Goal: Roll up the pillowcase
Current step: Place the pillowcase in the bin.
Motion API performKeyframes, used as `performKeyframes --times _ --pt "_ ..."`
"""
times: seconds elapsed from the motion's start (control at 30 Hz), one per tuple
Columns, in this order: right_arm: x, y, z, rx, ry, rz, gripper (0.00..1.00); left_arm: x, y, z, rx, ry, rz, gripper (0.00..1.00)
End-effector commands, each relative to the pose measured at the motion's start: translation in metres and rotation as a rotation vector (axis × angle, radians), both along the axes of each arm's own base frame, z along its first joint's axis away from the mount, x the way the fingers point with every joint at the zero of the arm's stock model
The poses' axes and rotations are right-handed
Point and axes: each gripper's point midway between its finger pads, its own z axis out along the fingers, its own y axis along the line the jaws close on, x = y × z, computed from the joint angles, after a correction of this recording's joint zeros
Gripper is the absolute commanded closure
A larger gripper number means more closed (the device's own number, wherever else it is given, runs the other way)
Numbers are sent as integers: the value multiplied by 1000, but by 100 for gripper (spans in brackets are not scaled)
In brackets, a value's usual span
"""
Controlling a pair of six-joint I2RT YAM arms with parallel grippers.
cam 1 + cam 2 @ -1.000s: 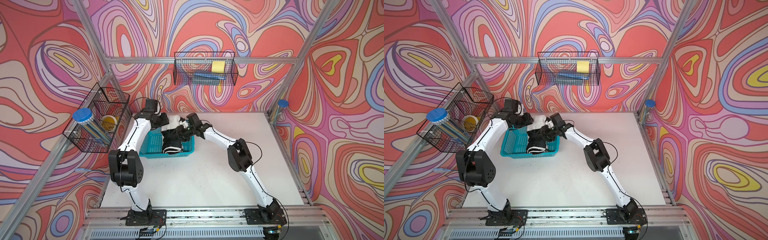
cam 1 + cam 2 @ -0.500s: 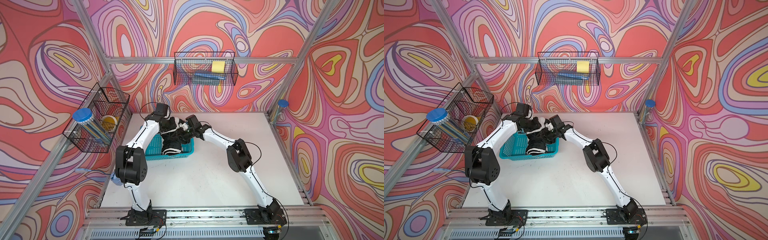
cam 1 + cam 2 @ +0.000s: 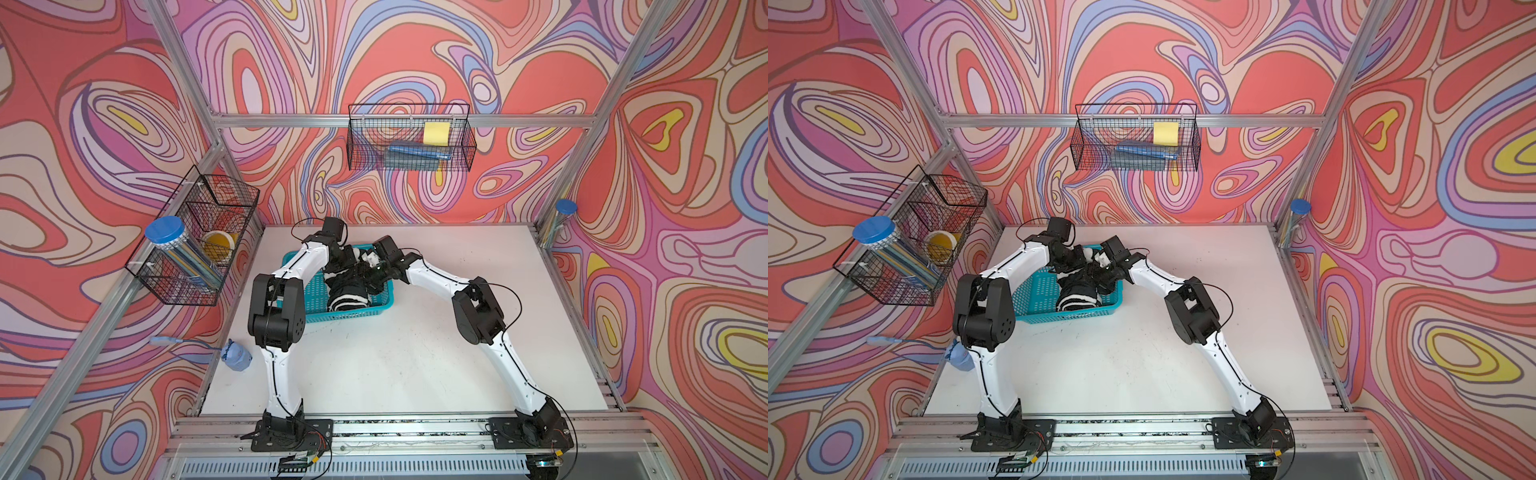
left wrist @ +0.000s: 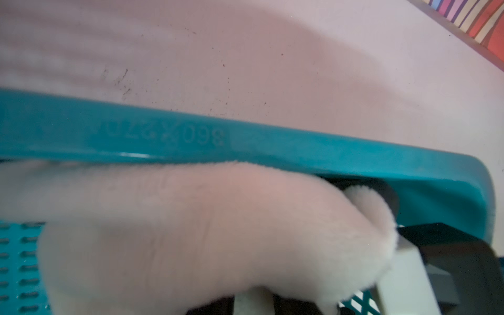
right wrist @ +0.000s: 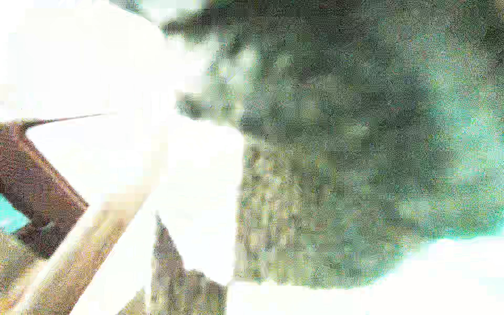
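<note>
Where arms (image 3: 300,266) (image 3: 436,279) meet, hands (image 3: 353,269) (image 3: 373,275) perhaps touching pillowcase (image 3: 347,296)

We see the bunched black-and-white pillowcase (image 3: 349,294) in the teal basket (image 3: 345,312) on the worktop (image 3: 395,357), the left arm (image 3: 305,261) and right arm (image 3: 432,278) reaching onto it.

Bimanual robot at work: the left arm (image 3: 278,378) stands up from its base at the near edge, folds at a black elbow and stretches its white forearm away and to the right, wrist bent downward. The right arm (image 3: 515,374) mirrors it, leaning left, elbow raised, forearm sloping down. The left gripper (image 3: 349,266) and right gripper (image 3: 372,276) face each other, close together and low. Their jaws are too dark and crowded in both top views to tell whether they are parted; the right wrist view is washed out.
</note>
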Motion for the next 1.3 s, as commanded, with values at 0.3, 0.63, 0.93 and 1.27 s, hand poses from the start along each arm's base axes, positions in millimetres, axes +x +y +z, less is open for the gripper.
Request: performKeyframes --times 0.3,0.63,0.93,1.27 --pt "-21 -36 96 -115 -180 19 31 2 19 -36 108 55 22 72" --pt "-37 -45 112 -124 -256 79 79 0 11 -25 64 37 9 72" --pt "-44 -1 64 -113 -209 139 96 -5 11 -16 61 29 6 72" --pt "-58 -27 -43 -317 -52 89 100 -5 9 7 15 -12 37 53"
